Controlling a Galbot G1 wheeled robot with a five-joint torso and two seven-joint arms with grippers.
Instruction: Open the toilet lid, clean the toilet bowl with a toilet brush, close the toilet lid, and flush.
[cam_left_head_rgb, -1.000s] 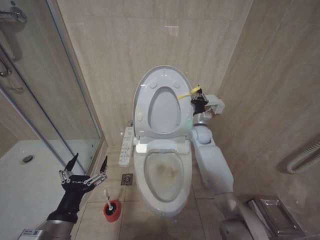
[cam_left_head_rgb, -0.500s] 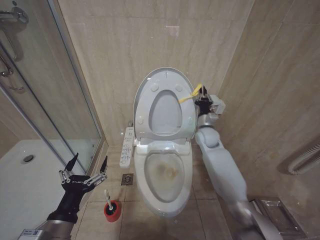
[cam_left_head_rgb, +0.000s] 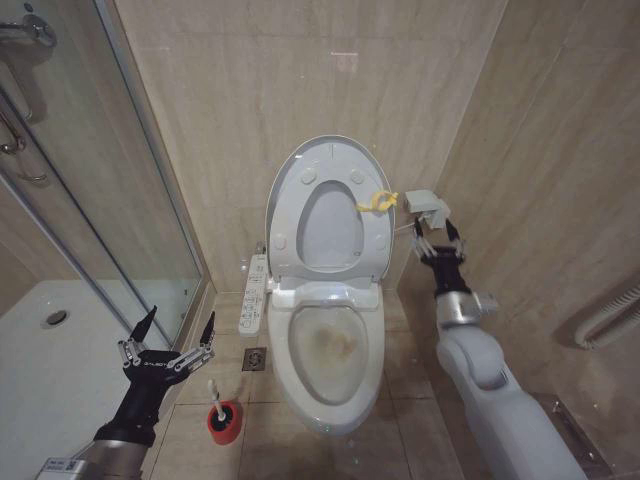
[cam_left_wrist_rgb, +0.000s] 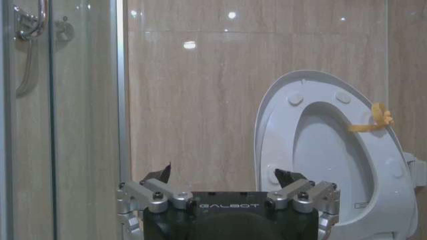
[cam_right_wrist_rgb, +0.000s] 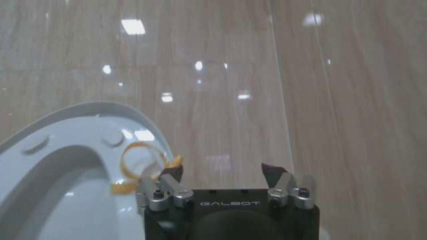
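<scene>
The lid (cam_left_head_rgb: 330, 160) stands upright against the back wall with the seat ring (cam_left_head_rgb: 330, 225) raised against it, so the opening step looks done and the bowl (cam_left_head_rgb: 330, 345) lies exposed, stained yellow-brown inside. The right gripper (cam_left_head_rgb: 440, 243) hangs in the air beside the lid's right edge, just below a small grey wall fitting (cam_left_head_rgb: 425, 203), its fingers spread apart and holding nothing; the yellow tag (cam_left_head_rgb: 378, 201) on the seat ring hangs free, a short way from it. In the right wrist view the tag (cam_right_wrist_rgb: 137, 165) shows just past the open fingers (cam_right_wrist_rgb: 170, 175). The left gripper (cam_left_head_rgb: 168, 345) hovers low on the left, between the shower tray (cam_left_head_rgb: 40, 380) and the bowl, fingers also spread wide and empty. The brush (cam_left_head_rgb: 213, 392) stands in its red holder (cam_left_head_rgb: 224, 421) on the floor, just beside the bowl's left flank and just below and to the right of the left gripper. I judge the task to be at the turn from opening to cleaning: the next move calls for the left gripper to drop onto the thin white handle and close on it squarely, since the stick is slim and could slip or tip the holder.
</scene>
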